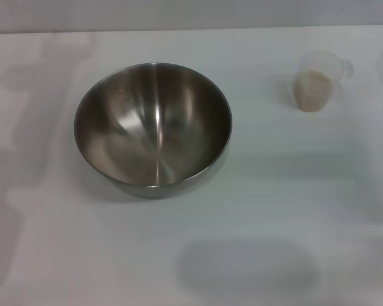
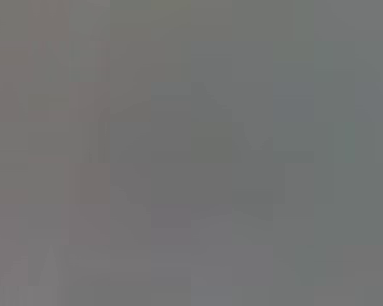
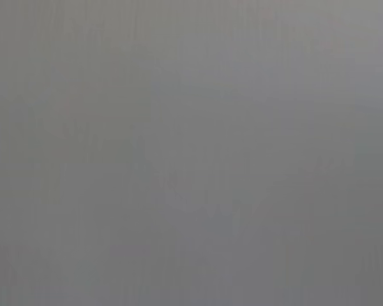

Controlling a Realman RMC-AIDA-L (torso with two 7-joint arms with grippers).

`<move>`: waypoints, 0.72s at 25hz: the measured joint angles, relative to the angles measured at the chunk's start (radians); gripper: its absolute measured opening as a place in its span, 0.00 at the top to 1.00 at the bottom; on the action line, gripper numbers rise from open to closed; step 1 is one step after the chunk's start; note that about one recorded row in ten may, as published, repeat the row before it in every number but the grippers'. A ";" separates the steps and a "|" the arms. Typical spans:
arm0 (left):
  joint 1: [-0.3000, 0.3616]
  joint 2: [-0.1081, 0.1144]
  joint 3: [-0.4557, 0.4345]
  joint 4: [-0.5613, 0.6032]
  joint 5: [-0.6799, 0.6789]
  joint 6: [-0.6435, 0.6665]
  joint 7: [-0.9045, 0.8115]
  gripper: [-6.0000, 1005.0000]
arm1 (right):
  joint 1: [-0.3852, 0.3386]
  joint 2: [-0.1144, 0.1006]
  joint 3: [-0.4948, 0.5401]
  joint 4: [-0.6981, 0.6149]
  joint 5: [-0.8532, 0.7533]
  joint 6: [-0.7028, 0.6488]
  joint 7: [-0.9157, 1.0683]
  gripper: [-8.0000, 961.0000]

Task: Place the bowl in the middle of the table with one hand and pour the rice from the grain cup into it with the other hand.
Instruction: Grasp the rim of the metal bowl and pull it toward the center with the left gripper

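Nearest us, bowl (image 1: 152, 127) sits upright on table (image 1: 274, 210), mouth up; grain cup (image 1: 316, 81) with rice (image 1: 311, 86) at 2 o'clock, handle toward 3. We see neither gripper; jaw state unknown.

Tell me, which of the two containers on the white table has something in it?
The small translucent plastic grain cup: pale rice fills it, while the large steel bowl is empty.

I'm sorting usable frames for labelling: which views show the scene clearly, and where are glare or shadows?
Head view: usable though soft; bright streaks of glare inside the bowl, faint grey shadows on the table, rice visible through the grain cup. Left wrist view and right wrist view: featureless grey, nothing recognisable.
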 joint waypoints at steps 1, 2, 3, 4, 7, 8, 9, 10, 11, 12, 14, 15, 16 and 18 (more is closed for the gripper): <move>-0.015 -0.003 -0.028 -0.056 -0.049 -0.149 0.081 0.16 | 0.002 0.000 -0.001 0.000 -0.001 0.000 0.000 0.23; -0.015 -0.003 -0.028 -0.056 -0.049 -0.149 0.081 0.16 | 0.002 0.000 -0.001 0.000 -0.001 0.000 0.000 0.23; -0.033 -0.006 -0.069 -0.093 -0.117 -0.299 0.176 0.16 | 0.003 0.000 -0.003 0.000 -0.001 0.000 0.000 0.23; -0.033 -0.006 -0.069 -0.093 -0.117 -0.299 0.176 0.16 | 0.003 0.000 -0.004 -0.001 -0.002 -0.002 0.000 0.23; -0.077 -0.008 -0.133 -0.111 -0.176 -0.509 0.283 0.16 | 0.004 -0.001 -0.007 -0.005 -0.003 -0.007 -0.006 0.23; -0.108 -0.008 -0.167 -0.108 -0.173 -0.619 0.308 0.16 | 0.005 -0.003 -0.005 -0.007 -0.003 -0.007 -0.006 0.23; -0.108 -0.008 -0.167 -0.108 -0.173 -0.619 0.308 0.16 | 0.005 -0.003 -0.005 -0.007 -0.003 -0.007 -0.006 0.23; -0.117 -0.007 -0.174 -0.104 -0.166 -0.646 0.313 0.16 | 0.005 -0.004 -0.004 -0.007 -0.002 -0.008 -0.006 0.23; -0.130 -0.007 -0.183 -0.095 -0.154 -0.689 0.319 0.16 | 0.006 -0.005 -0.002 -0.009 -0.001 -0.008 -0.007 0.23; -0.130 -0.007 -0.183 -0.095 -0.154 -0.689 0.319 0.16 | 0.007 -0.006 -0.001 -0.010 -0.001 -0.008 -0.008 0.23; -0.158 -0.007 -0.189 -0.077 -0.110 -0.771 0.324 0.16 | 0.008 -0.007 -0.001 -0.012 -0.001 -0.008 -0.009 0.23; -0.181 -0.006 -0.190 -0.059 -0.065 -0.835 0.325 0.16 | 0.008 -0.007 -0.001 -0.012 -0.001 -0.008 -0.009 0.23; -0.203 -0.006 -0.190 -0.036 -0.027 -0.886 0.325 0.16 | 0.009 -0.010 -0.002 -0.012 -0.001 -0.008 -0.009 0.23; -0.225 -0.007 -0.190 -0.003 0.000 -0.931 0.326 0.16 | 0.009 -0.011 -0.002 -0.012 -0.001 -0.008 -0.009 0.23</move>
